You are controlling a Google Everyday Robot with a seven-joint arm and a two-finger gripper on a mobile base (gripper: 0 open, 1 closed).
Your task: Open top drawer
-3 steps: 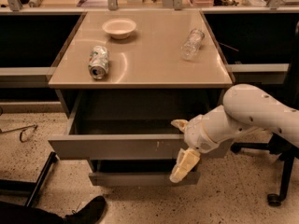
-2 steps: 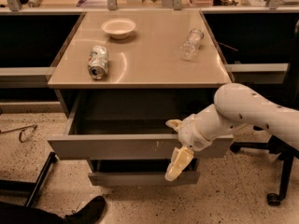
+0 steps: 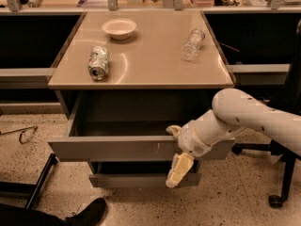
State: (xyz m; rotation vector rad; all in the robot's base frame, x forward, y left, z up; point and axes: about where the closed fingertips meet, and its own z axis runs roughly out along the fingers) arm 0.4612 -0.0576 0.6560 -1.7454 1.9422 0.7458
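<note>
- Camera view, the drawer: the top drawer (image 3: 108,149) sits under the tabletop (image 3: 155,74) and is pulled well out. Its grey front stands clear of the cabinet and the dark inside shows behind it. A narrower drawer (image 3: 136,180) below is out a little as well.
- Camera view, the hand: the gripper (image 3: 177,150) is at the right part of the drawer front, on a white arm (image 3: 249,117) that reaches in from the right. Its fingers (image 3: 180,169) are spread apart. One is hooked over the front's top edge and the other hangs down before the front. They straddle the front and do not look clamped on it.
- Camera view, above: a bowl (image 3: 119,28), a can (image 3: 98,62) on its side and a bottle (image 3: 193,44) lie on the tabletop, well apart from the work.
- Step in hand: the pull looks nearly done, as the drawer appears close to full travel.
- Next move: probably a short last draw straight outward, or lifting the hooked finger free without jolting the front sideways.
- Against the earlier frames: the gripper and forearm have slid a little left along the front. The drawer itself seems to be out about as far as it was, and the things on top have not moved.
</note>
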